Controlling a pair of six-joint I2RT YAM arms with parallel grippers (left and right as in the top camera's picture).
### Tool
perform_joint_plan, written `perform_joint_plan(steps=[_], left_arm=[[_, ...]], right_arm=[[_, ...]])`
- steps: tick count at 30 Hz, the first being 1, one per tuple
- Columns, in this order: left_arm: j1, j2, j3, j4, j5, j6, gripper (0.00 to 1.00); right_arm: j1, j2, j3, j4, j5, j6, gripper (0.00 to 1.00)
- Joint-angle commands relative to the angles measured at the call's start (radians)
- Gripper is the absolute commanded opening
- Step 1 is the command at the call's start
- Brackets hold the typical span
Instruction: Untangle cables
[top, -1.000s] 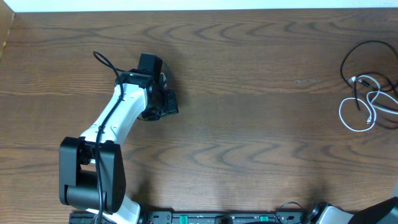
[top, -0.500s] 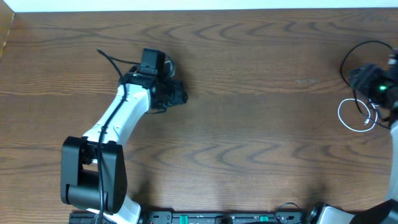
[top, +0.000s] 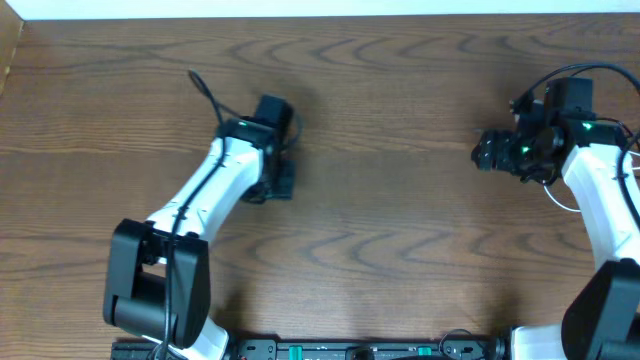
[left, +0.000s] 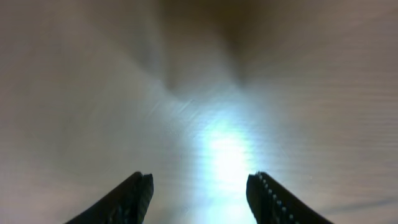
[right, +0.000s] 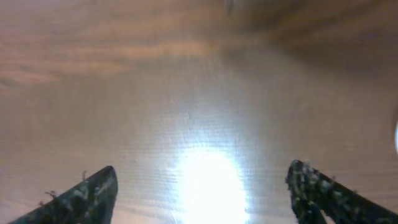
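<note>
Okay, dark brown wood-grain tabletop (top: 400, 250) fills the overhead view, with a pale white strip (top: 320, 8) along its far edge and a lighter wooden edge at the top left corner. Both wrist views show only blurred wood with a bright glare patch. The task's cords sit at the far right of the table: a thin white charging cord (top: 556, 201) shows as a short curve just beside the white right arm (top: 600, 210), the rest hidden under that arm, and a thin black cord (top: 612, 72) arcs above it toward the right edge. Can't tell from here whether the two are still crossed. The black two-finger right gripper (right: 202, 168) hangs over bare wood, pointing left toward the table's middle with the cords behind it, near its wrist; nothing touching its fingers (right: 99, 186). Its jaws stand wide apart and empty, released. The black two-finger left gripper (left: 199, 182) is over on the left half of the table at the end of the white left arm (top: 205, 190), well apart from both cords. Its jaws are also parted, narrower than the right's, with bare table between them and nothing held.
</note>
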Motion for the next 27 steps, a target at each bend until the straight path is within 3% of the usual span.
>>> perform_joint_plan(steps=[1, 3, 6, 11, 17, 21, 22, 23, 24, 27], left_arm=[[0.079, -0.012, 0.019, -0.076, 0.023, -0.042, 0.54], [0.124, -0.016, 0.018, -0.127, 0.116, -0.005, 0.54], [0.160, -0.023, 0.017, -0.179, 0.143, 0.011, 0.54], [0.166, -0.117, -0.022, -0.216, 0.142, 0.023, 0.54], [0.166, -0.373, -0.135, -0.132, 0.108, 0.023, 0.54], [0.166, -0.621, -0.263, -0.030, 0.110, 0.022, 0.54], [0.166, -0.691, -0.291, -0.010, 0.113, 0.022, 0.69], [0.166, -0.750, -0.313, 0.006, 0.114, 0.021, 0.77], [0.166, -0.821, -0.335, 0.021, 0.111, 0.022, 0.94], [0.166, -0.978, -0.372, 0.055, 0.100, 0.022, 0.94]], right_arm=[[0.016, 0.014, 0.006, -0.057, 0.037, -0.014, 0.84], [0.027, 0.009, 0.006, -0.107, 0.052, -0.006, 0.89], [0.048, 0.006, 0.006, -0.176, 0.092, 0.040, 0.99], [0.102, -0.003, -0.012, -0.208, 0.168, 0.055, 0.99], [0.167, -0.166, -0.167, -0.075, 0.182, 0.100, 0.99], [0.179, -0.397, -0.320, 0.017, 0.196, 0.099, 0.99], [0.179, -0.468, -0.355, 0.034, 0.211, 0.099, 0.99], [0.179, -0.529, -0.380, 0.045, 0.222, 0.099, 0.99], [0.179, -0.603, -0.405, 0.057, 0.234, 0.099, 0.99], [0.179, -0.778, -0.450, 0.080, 0.258, 0.099, 0.99]])
